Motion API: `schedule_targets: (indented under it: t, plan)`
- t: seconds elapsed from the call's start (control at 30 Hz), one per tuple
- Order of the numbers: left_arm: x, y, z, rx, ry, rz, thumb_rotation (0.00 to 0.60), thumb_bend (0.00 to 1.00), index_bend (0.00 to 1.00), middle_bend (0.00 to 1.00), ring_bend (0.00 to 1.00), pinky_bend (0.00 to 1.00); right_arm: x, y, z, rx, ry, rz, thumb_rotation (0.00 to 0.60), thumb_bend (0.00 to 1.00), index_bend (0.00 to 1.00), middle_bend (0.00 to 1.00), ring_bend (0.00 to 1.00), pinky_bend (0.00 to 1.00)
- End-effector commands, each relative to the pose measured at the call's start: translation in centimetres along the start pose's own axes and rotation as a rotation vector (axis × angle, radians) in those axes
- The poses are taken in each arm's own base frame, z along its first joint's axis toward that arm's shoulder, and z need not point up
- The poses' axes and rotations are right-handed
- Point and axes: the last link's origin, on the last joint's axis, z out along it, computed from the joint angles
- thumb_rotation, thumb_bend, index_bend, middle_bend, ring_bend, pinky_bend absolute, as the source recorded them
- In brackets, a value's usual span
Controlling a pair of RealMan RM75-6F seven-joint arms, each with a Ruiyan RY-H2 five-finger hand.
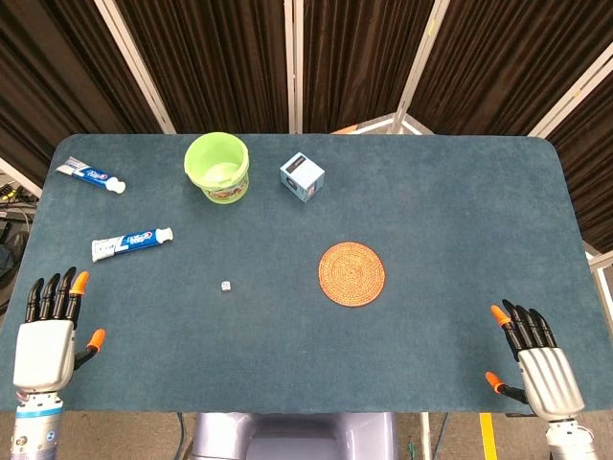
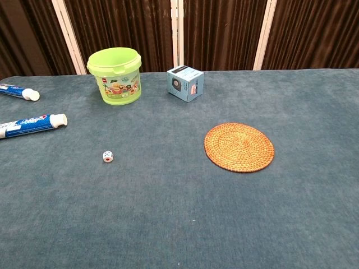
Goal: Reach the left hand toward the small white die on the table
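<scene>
Left hand (image 1: pixel 53 331) at your near-left table edge, fingers spread, empty, parked for the start. Right hand (image 1: pixel 534 353) likewise. Die (image 1: pixel 226 287) sits at two o'clock from your left hand, well apart; reach not begun.

On a table (image 1: pixel 460 192) covered in dark teal cloth: a lime-green plastic bucket (image 1: pixel 218 167) with a printed label, standing upright at the far side, and just beside it a small pale-blue cardboard box (image 1: pixel 302 177). Toward the left edge, two white-and-blue toothpaste tubes, one far (image 1: pixel 91 175) and one nearer (image 1: pixel 131 242), well apart. Right of centre, a round woven orange coaster (image 1: pixel 351 273), lying flat.
</scene>
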Motion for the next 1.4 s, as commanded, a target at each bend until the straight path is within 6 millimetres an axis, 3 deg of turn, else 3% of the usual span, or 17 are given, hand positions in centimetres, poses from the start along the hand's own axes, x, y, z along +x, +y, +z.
schedule_targets:
  t: [0.03, 0.33, 0.47, 0.77, 0.93, 1.13, 1.4]
  plan:
    - [-0.1, 0.2, 0.1, -0.007, -0.004, 0.004, 0.6, 0.26, 0.04, 0.0, 0.0, 0.0, 0.0, 0.0, 0.0, -0.001, 0.0, 0.0, 0.6, 0.07, 0.0, 0.0, 0.0, 0.0]
    - [-1.8, 2.0, 1.4, -0.031, -0.067, 0.022, 0.6, 0.27, 0.12, 0.0, 0.0, 0.0, 0.1, 0.0, -0.2, 0.0, -0.002, 0.005, 0.6, 0.07, 0.0, 0.0, 0.0, 0.0]
    - [-2.8, 4.1, 3.6, -0.063, -0.114, 0.02, 0.6, 0.28, 0.17, 0.0, 0.0, 0.0, 0.0, -0.2, -0.4, 0.007, -0.009, 0.007, 0.6, 0.07, 0.0, 0.0, 0.0, 0.0]
    - [-5.0, 10.1, 8.6, -0.097, -0.174, 0.024, 0.6, 0.31, 0.29, 0.0, 0.0, 0.0, 0.1, -0.4, -0.5, 0.017, -0.015, 0.019, 0.6, 0.07, 0.0, 0.0, 0.0, 0.0]
    - [-6.6, 15.0, 11.2, -0.1, -0.212, 0.073, 0.6, 0.33, 0.31, 0.0, 0.0, 0.0, 0.2, -0.4, -0.9, 0.026, -0.027, 0.028, 0.6, 0.07, 0.0, 0.0, 0.0, 0.0]
    - [-8.3, 18.9, 12.0, -0.084, -0.296, 0.107, 0.6, 0.33, 0.3, 0.0, 0.0, 0.0, 0.5, -0.6, -1.1, 0.037, -0.022, 0.037, 0.6, 0.07, 0.0, 0.0, 0.0, 0.0]
    - [-9.4, 20.7, 12.4, -0.068, -0.301, 0.159, 0.6, 0.33, 0.36, 0.0, 0.0, 0.0, 0.7, -0.6, -1.1, 0.041, -0.023, 0.046, 0.6, 0.07, 0.0, 0.0, 0.0, 0.0]
